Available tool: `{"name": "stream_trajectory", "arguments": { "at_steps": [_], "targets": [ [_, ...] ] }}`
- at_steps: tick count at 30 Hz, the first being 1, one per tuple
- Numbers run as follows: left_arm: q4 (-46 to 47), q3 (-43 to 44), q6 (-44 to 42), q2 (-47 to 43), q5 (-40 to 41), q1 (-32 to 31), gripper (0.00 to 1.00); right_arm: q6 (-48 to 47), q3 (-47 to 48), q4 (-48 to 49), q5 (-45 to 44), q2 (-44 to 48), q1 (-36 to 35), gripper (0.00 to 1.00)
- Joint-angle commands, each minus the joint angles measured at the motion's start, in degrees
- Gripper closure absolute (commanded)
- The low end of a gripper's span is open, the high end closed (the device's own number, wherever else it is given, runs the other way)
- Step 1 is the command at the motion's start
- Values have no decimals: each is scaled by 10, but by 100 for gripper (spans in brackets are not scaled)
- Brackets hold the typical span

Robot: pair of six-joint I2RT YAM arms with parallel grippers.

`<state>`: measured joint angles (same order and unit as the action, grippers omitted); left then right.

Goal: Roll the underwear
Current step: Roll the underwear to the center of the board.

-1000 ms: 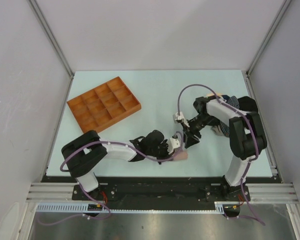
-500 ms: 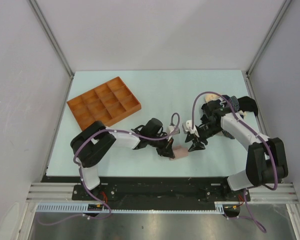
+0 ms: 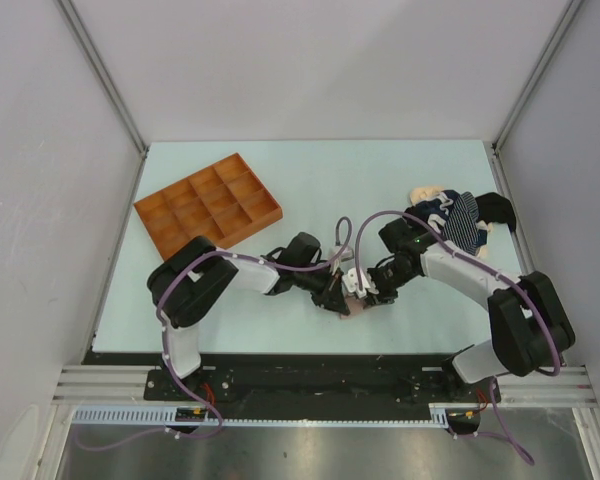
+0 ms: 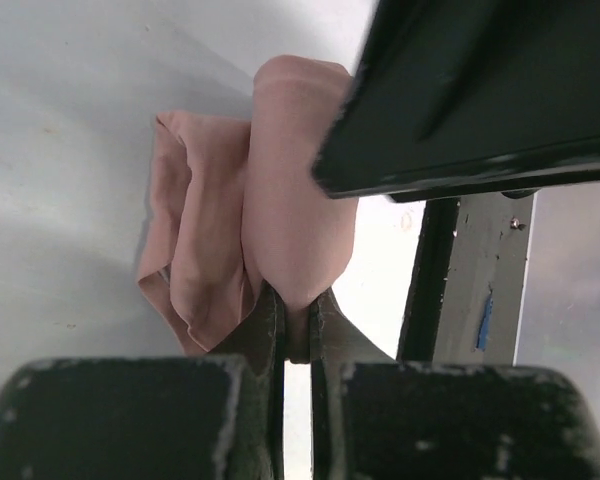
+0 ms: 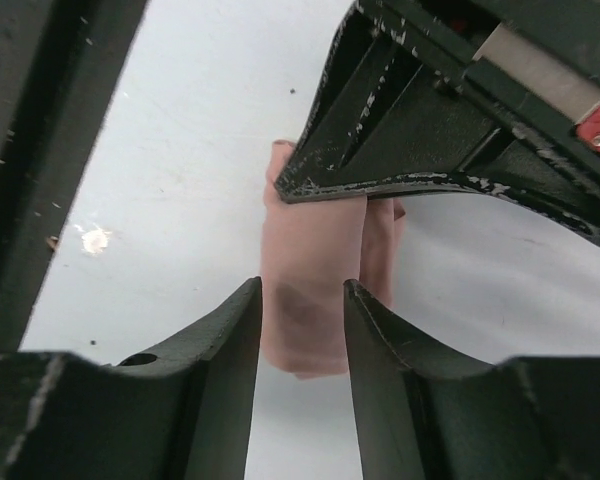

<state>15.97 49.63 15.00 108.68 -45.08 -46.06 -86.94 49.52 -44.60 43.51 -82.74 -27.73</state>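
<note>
A pale pink-beige underwear (image 3: 353, 306) lies partly rolled on the table near the front middle. My left gripper (image 3: 338, 292) is shut on one end of it; in the left wrist view the cloth (image 4: 298, 220) is pinched between the fingertips (image 4: 270, 325). My right gripper (image 3: 366, 290) is open, its two fingers standing either side of the pink roll (image 5: 315, 250) without closing on it. The left gripper's fingers (image 5: 430, 130) show just beyond the roll in the right wrist view.
A pile of other underwear lies at the back right: navy striped (image 3: 458, 218), black (image 3: 498, 208) and cream (image 3: 421, 194). An orange compartmented tray (image 3: 208, 205) sits at the back left. The table's front edge is close in front of the pink piece.
My right arm has moved slightly closer to the pink underwear. My left gripper has stayed in place, still holding the cloth.
</note>
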Motion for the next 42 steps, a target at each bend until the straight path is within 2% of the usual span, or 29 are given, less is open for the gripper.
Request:
{"name": "stream_trajectory", "arguments": {
  "at_steps": [1, 7, 12, 18, 23, 33, 35, 38, 39, 42],
  "targets": [
    [-44, -23, 1, 47, 74, -1, 99, 31, 0, 52, -47, -27, -15, 59],
    [-19, -30, 19, 60, 63, 8, 99, 61, 1, 76, -64, -36, -20, 66],
    [34, -51, 48, 77, 47, 21, 100, 70, 1, 75, -40, 9, -15, 56],
    [63, -71, 67, 79, 45, 32, 99, 31, -1, 26, -15, 59, -17, 54],
    [71, -70, 74, 86, 46, 33, 100, 37, -14, 33, -22, 46, -25, 59],
    [73, -70, 78, 77, 56, 33, 100, 67, -14, 79, -73, -44, -39, 72],
    [74, -72, 80, 66, 62, 33, 96, 68, -14, 80, -79, -59, -40, 74],
    [83, -82, 85, 44, 82, 32, 86, 63, -15, 75, -88, -73, -41, 75],
    [89, -92, 87, 21, 95, 33, 75, 62, -16, 76, -96, -76, -45, 76],
    [107, -111, 97, -29, 122, 33, 58, 62, -19, 77, -102, -77, -50, 76]
  ]
}}
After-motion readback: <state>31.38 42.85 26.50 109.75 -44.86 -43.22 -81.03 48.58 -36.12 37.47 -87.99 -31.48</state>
